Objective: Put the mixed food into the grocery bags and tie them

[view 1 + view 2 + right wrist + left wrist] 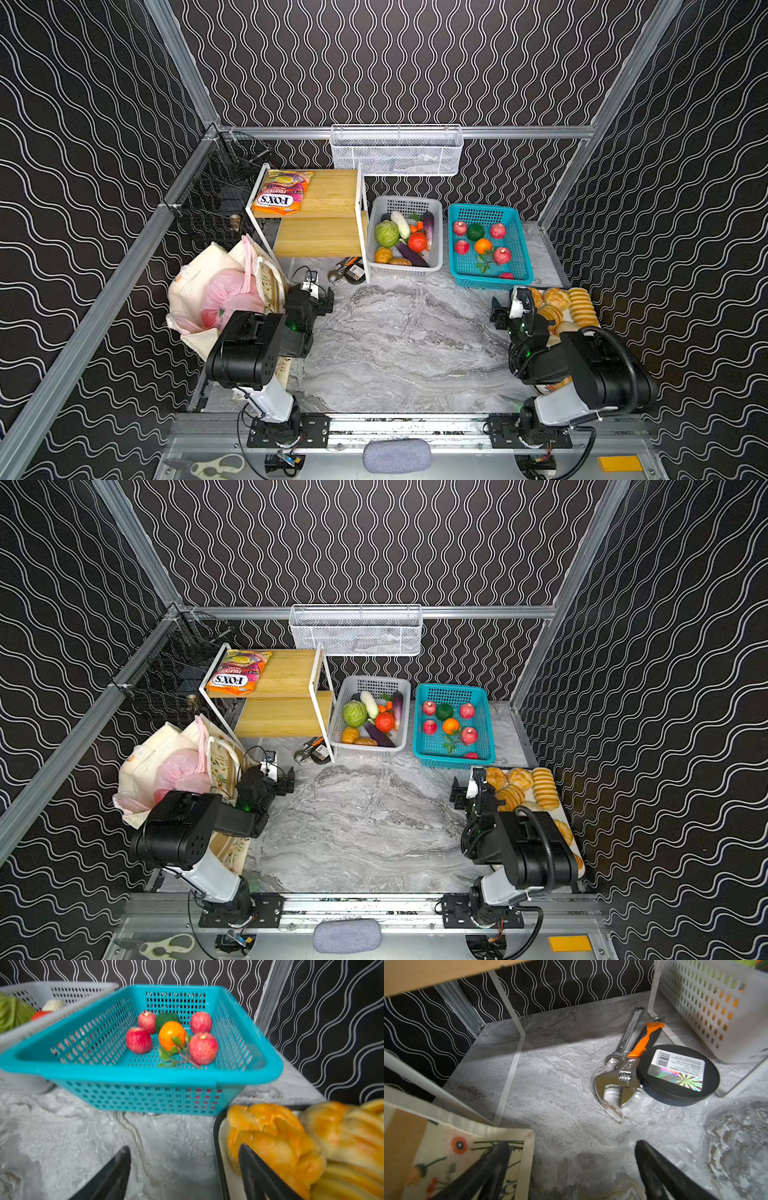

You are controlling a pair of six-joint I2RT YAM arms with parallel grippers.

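Note:
The cream canvas tote [195,286] [145,762] stands at the left edge of the table, and the pink plastic bag [230,293] [183,769] bulges out of its mouth. Of the mixed food only a red shape [210,318] shows through the pink film; the rest is hidden. My left gripper [322,300] [286,782] hangs open just right of the tote. In the left wrist view the left gripper [572,1147] holds nothing, and one finger overlaps the tote's printed side [446,1153]. My right gripper [498,312] [184,1150] is open and empty over the table, beside the bread tray.
A wooden shelf [324,232] carries an orange FOX'S packet [282,193]. Wrenches [625,1064] and a black round tin [679,1076] lie under it. A grey vegetable basket [405,237], a teal fruit basket [488,247] and a bread tray [561,311] stand to the right.

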